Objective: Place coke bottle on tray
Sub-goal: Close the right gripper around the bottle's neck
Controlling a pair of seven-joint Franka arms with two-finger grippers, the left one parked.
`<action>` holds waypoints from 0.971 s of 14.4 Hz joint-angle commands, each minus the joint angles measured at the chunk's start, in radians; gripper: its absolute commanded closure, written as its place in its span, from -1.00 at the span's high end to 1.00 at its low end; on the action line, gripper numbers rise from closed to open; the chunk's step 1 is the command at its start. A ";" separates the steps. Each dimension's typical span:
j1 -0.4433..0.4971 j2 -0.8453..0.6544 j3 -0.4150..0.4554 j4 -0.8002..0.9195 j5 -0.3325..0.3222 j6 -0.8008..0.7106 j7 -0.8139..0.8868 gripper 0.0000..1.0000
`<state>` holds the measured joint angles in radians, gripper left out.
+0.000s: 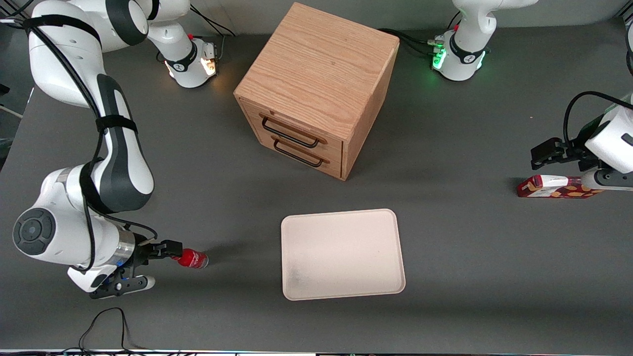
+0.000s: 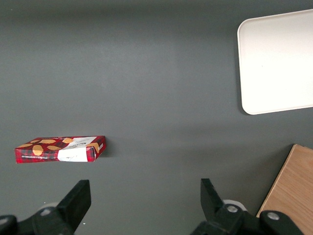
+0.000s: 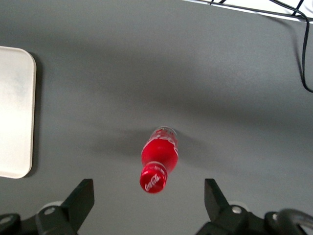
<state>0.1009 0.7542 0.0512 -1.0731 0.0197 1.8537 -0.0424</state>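
Our jaws are wide open and empty. The right gripper (image 3: 146, 205) hangs above the desk (image 1: 470, 277) at the working arm's end, its two fingers (image 3: 80, 198) spread well apart. The coke bottle (image 3: 159, 161) stands upright on the desk between the finger lines, roughly centred in the gap, below the fingertips and touching neither.

The bottle's long axis is vertical: in the wrist view we look almost straight down on the red cap, with the clear base resting on the desk under it. From the front, the gripper (image 1: 148, 267) sits just beside the coke bottle (image 1: 192, 258), on the side away from the tray, and one dark finger overlaps the cap end. We can't tell from that view whether it touches.

We judge the grasp not yet made. The next move looks like a long drop to get the fingers around the body, then a close across the bottle's width. Since it's round and slim, an off-centre close could knock it over.

The tray (image 1: 301, 291) lies flat mid-desk, well apart from the bottle, toward the parked arm's end. It carries nothing. The carry would run sideways across bare desk, clear of the wooden drawer cabinet (image 1: 316, 89).
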 commanded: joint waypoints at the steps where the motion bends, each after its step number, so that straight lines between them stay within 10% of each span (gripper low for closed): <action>1: 0.011 -0.007 0.002 -0.056 -0.024 0.062 -0.010 0.99; 11: 0.008 -0.013 -0.002 -0.159 -0.049 0.148 -0.017 0.86; 14: 0.010 -0.016 -0.002 -0.165 -0.049 0.148 -0.016 0.13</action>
<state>0.1089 0.7616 0.0482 -1.2112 -0.0146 1.9872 -0.0449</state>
